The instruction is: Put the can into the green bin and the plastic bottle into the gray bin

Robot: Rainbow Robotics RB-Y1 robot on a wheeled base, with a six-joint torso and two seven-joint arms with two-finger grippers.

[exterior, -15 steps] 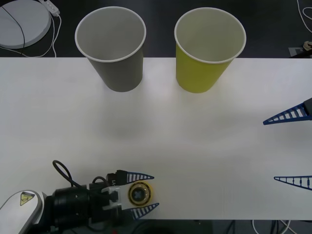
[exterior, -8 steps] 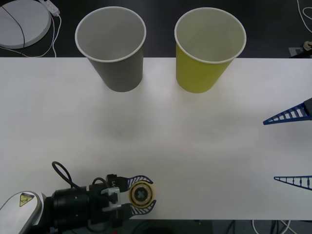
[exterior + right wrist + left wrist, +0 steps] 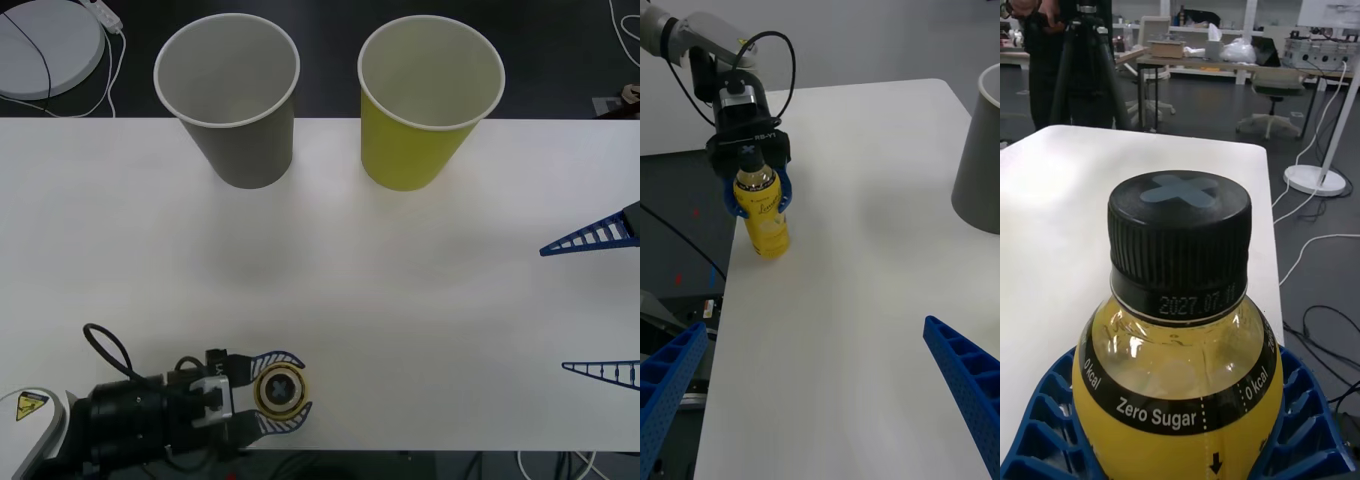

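Note:
The plastic bottle [image 3: 280, 388], yellow with a dark screw cap [image 3: 1180, 217], is held upright close to the table's near edge on the left. My left gripper [image 3: 292, 388] is shut on it, its blue fingers [image 3: 1045, 427] curved around the body below the neck band. From the right wrist view, the bottle [image 3: 766, 217] sits in the left gripper [image 3: 760, 196] with its base just off the table. The gray bin [image 3: 235, 110] and the green bin [image 3: 425, 105] stand upright at the far edge. My right gripper [image 3: 595, 305] hangs open at the right side. The can is out of view.
The white table [image 3: 400, 300] lies bare between the bottle and the two bins. A round white base with a cable [image 3: 45, 45] sits on the floor beyond the far left corner. The gray bin [image 3: 981, 165] shows at the right wrist view's edge.
The left gripper's fingers have closed from open onto the bottle. Gripper and bottle have shifted slightly left and away from the near edge. The right arm has not moved.

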